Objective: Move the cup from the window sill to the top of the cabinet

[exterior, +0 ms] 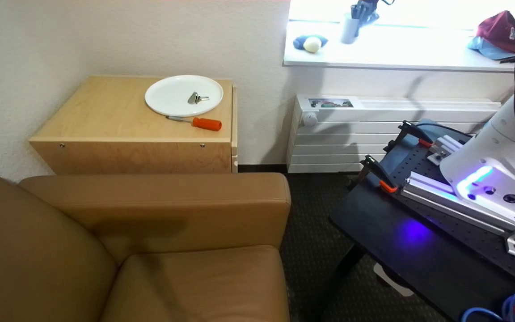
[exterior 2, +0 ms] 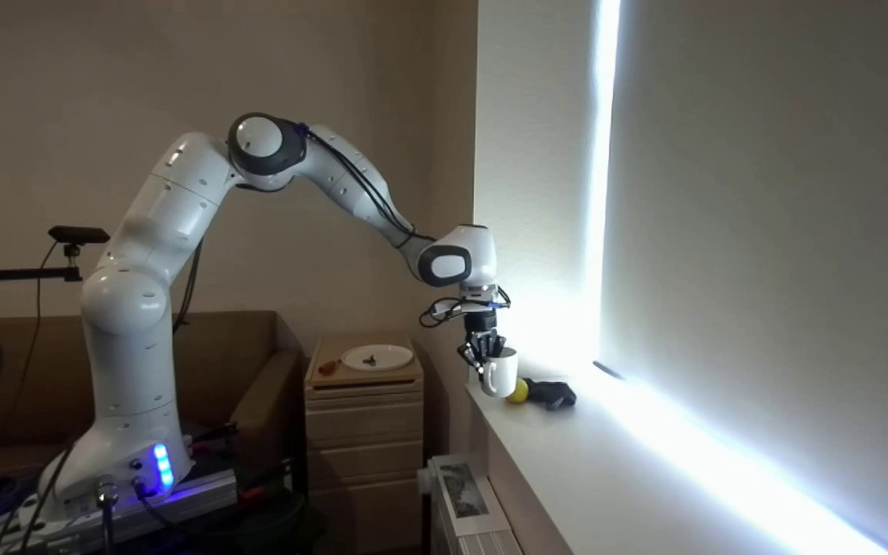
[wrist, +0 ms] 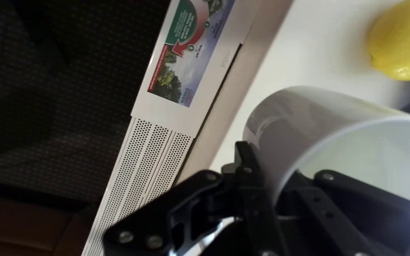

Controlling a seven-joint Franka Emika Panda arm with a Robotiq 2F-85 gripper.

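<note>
My tool (exterior 2: 488, 358) pinches the cup (exterior 2: 502, 375) by its wall, likely for upright placing; cabinet (exterior 2: 364, 422) at nine o'clock.

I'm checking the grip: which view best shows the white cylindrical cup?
The wrist view: the cup is largest there, its wall pinched by the black gripper, though cropped at right. Both exterior views show it small; in an exterior view, its handle shows.

Pincer (exterior: 358, 23) holding the white cup (exterior: 348, 33) around 1 o'clock; cabinet (exterior: 105, 112) at 10's got keys (exterior: 195, 98) on a plate (exterior: 166, 96), orange screwdriver (exterior: 201, 123) beside it.
</note>
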